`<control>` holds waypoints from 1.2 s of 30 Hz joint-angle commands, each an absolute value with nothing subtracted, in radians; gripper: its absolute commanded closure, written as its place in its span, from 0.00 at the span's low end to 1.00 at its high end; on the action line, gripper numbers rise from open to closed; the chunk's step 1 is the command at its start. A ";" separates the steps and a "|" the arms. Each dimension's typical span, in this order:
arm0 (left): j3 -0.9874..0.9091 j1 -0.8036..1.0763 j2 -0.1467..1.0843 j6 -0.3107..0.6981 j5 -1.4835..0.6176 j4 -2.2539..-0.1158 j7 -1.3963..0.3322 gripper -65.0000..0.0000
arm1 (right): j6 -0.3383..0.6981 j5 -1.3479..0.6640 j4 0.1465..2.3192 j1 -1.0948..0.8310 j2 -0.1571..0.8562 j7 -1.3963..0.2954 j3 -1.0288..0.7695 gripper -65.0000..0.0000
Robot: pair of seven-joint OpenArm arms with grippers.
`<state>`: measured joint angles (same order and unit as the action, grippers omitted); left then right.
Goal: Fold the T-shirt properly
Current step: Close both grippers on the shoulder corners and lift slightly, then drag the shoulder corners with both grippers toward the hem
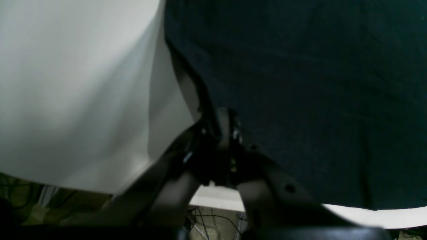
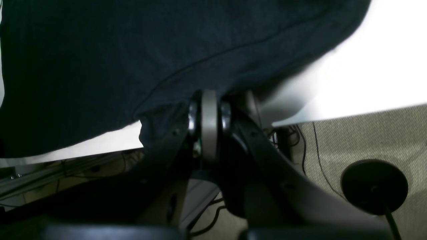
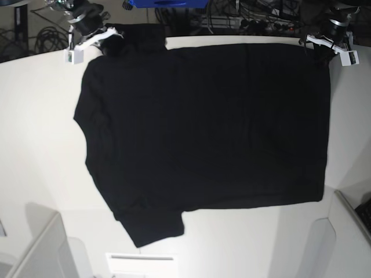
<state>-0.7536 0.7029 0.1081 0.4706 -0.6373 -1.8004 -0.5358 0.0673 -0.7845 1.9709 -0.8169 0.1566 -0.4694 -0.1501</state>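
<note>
The T-shirt [image 3: 203, 133] is being kept spread out, plain black side up, across most of the white table [image 3: 35, 145]. One short sleeve [image 3: 153, 223] is seen at the near edge in the base view. The far edge of the cloth is held up off the table between the two grippers.

The left gripper [image 3: 317, 42] is positioned at the far corner of the shirt on the base view's right. In the left wrist view its jaws are pressed together on the black fabric [image 1: 300, 100], with the cloth edge pinched between them.

The right gripper [image 3: 107, 36] is positioned at the far corner on the base view's left, where the second sleeve [image 3: 139, 37] is bunched. In the right wrist view its jaws are closed narrowly on a fold of the shirt [image 2: 133, 60] above the table edge.

A round black base [image 2: 373, 186] is seen on the floor below.
</note>
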 commanded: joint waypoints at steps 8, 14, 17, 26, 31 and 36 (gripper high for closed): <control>-0.762 0.671 0.116 0.469 -0.659 -1.817 -0.522 1.00 | 0.071 -0.794 1.991 -0.750 0.163 -0.453 -0.148 1.00; -0.762 0.638 0.114 0.467 -0.659 -1.814 -0.522 1.00 | 0.070 -0.794 1.991 -0.693 0.163 -0.453 -0.147 1.00; -0.762 0.633 0.114 0.432 -0.659 -1.817 -0.522 1.00 | 0.070 -0.794 1.991 -0.670 0.163 -0.455 -0.147 1.00; -0.762 0.564 0.114 0.375 -0.661 -1.816 -0.522 1.00 | 0.068 -0.794 1.983 -0.590 0.165 -0.481 -0.151 1.00; -0.754 0.536 0.116 0.352 -0.657 -1.816 -0.524 1.00 | 0.068 -0.794 1.980 -0.503 0.160 -0.598 -0.153 1.00; -0.756 0.510 0.116 0.328 -0.661 -1.805 -0.524 1.00 | -0.002 -0.794 1.979 -0.433 0.159 -0.631 -0.150 1.00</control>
